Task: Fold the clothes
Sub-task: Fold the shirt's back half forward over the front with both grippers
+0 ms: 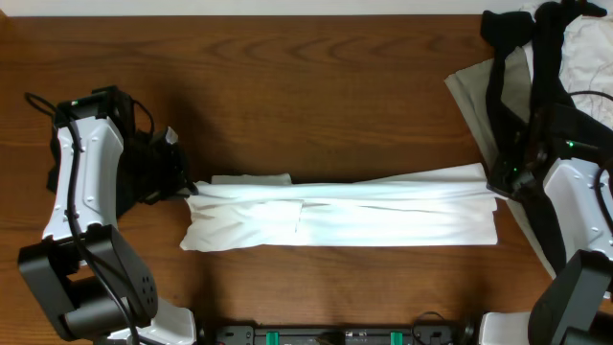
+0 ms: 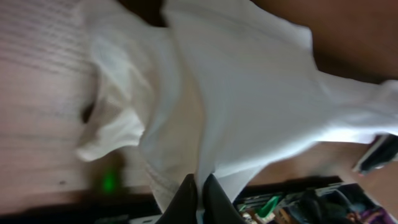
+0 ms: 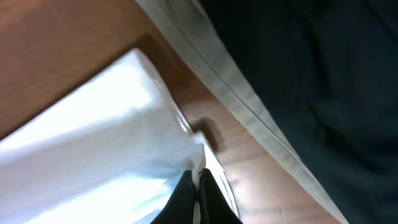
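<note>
A white T-shirt (image 1: pixel 345 211) lies folded into a long band across the wooden table. My left gripper (image 1: pixel 184 189) is shut on its left end; in the left wrist view the black fingers (image 2: pixel 200 199) pinch a fold of the white cloth (image 2: pixel 249 87). At the band's right end my right gripper (image 1: pixel 498 187) is shut on the top edge, and the right wrist view shows the closed fingertips (image 3: pixel 198 190) nipping the white fabric (image 3: pixel 106 130). More clothes, black (image 1: pixel 522 57), beige (image 1: pixel 474 101) and white (image 1: pixel 589 48), are piled at the back right.
The pile of clothes lies close behind the right arm (image 1: pixel 575 220). The left arm (image 1: pixel 86 182) stands at the table's left side. A black rail (image 1: pixel 335 335) runs along the front edge. Bare wood (image 1: pixel 306 77) stretches behind the shirt.
</note>
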`<action>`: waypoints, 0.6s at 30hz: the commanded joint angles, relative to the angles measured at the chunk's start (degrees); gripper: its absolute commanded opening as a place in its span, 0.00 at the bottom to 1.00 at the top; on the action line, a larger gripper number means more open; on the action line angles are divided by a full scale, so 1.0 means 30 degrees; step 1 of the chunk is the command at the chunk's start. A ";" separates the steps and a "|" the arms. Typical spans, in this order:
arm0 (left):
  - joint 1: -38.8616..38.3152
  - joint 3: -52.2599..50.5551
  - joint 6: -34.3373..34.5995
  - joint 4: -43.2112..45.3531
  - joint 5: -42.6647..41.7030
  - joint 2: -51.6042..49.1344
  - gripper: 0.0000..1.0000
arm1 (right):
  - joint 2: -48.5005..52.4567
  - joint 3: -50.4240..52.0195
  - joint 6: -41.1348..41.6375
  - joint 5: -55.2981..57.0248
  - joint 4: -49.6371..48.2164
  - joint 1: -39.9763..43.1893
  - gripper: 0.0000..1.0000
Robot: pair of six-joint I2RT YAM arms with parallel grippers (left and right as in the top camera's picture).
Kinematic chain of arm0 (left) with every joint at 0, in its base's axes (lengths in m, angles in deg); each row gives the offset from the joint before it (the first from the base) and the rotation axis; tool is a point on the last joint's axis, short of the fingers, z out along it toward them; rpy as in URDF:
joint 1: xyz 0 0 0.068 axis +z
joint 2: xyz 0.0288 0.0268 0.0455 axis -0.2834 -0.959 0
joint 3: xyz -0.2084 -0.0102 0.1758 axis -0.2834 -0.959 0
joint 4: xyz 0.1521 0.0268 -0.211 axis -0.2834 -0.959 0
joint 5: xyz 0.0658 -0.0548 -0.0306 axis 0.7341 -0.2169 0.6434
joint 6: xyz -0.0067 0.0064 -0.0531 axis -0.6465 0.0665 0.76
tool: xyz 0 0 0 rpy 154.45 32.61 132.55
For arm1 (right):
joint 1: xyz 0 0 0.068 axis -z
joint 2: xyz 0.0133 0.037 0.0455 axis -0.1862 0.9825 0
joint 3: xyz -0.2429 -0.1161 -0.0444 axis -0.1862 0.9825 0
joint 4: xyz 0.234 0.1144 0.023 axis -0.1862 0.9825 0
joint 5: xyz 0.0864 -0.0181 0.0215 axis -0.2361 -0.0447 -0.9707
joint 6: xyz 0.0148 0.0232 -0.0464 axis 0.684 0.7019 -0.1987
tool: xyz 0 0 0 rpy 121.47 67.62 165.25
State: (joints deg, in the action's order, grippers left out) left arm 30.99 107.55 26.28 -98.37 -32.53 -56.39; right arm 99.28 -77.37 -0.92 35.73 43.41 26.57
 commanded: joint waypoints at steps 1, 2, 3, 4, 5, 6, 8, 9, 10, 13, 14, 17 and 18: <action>0.0087 -0.0087 -0.0219 -0.0124 0.1443 0.0175 0.06 | -0.0364 -0.0036 0.0503 0.0882 0.0437 0.0408 0.04; 0.0087 -0.0146 -0.0189 -0.0131 0.1435 0.0175 0.06 | -0.0364 -0.0036 0.0503 0.0947 0.0605 0.0437 0.04; 0.0080 -0.0240 -0.0189 -0.0124 0.1435 0.0175 0.06 | -0.0364 -0.0036 0.0495 0.1013 0.0852 0.0481 0.04; 0.0080 -0.0372 -0.0189 -0.0124 0.1443 0.0175 0.06 | -0.0364 -0.0036 0.0495 0.1049 0.1035 0.0525 0.04; 0.0080 -0.0503 -0.0189 -0.0124 0.1435 0.0175 0.06 | -0.0364 -0.0029 0.0495 0.1042 0.1180 0.0546 0.05; 0.0080 -0.0641 -0.0189 -0.0160 0.1435 0.0175 0.06 | -0.0364 -0.0029 0.0495 0.1042 0.1268 0.0561 0.05; 0.0080 -0.0896 -0.0189 -0.0328 0.1435 0.0175 0.06 | -0.0364 -0.0029 0.0495 0.1042 0.1326 0.0561 0.06; 0.0080 -0.1005 -0.0197 -0.0444 0.1443 0.0175 0.06 | -0.0364 -0.0029 0.0495 0.1035 0.1326 0.0561 0.05; 0.0080 -0.1166 -0.0197 -0.0532 0.1435 0.0175 0.06 | -0.0364 -0.0029 0.0495 0.0998 0.1326 0.0561 0.06; 0.0080 -0.1698 -0.0204 -0.0474 0.1443 0.0175 0.06 | -0.0364 -0.0029 0.0488 0.1013 0.1370 0.0561 0.06; 0.0080 -0.1829 -0.0204 -0.0393 0.1443 0.0175 0.06 | -0.0364 -0.0029 0.0488 0.1013 0.1406 0.0561 0.06; 0.0080 -0.2208 -0.0197 -0.0204 0.1443 0.0175 0.06 | -0.0364 -0.0029 0.0488 0.1027 0.1530 0.0561 0.06; 0.0080 -0.2280 -0.0197 -0.0182 0.1443 0.0175 0.06 | -0.0364 -0.0029 0.0488 0.1056 0.1537 0.0561 0.06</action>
State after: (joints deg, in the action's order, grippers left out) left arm 30.99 101.47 26.04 -98.94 -29.08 -56.39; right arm 99.28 -77.37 -0.29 37.90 47.78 27.88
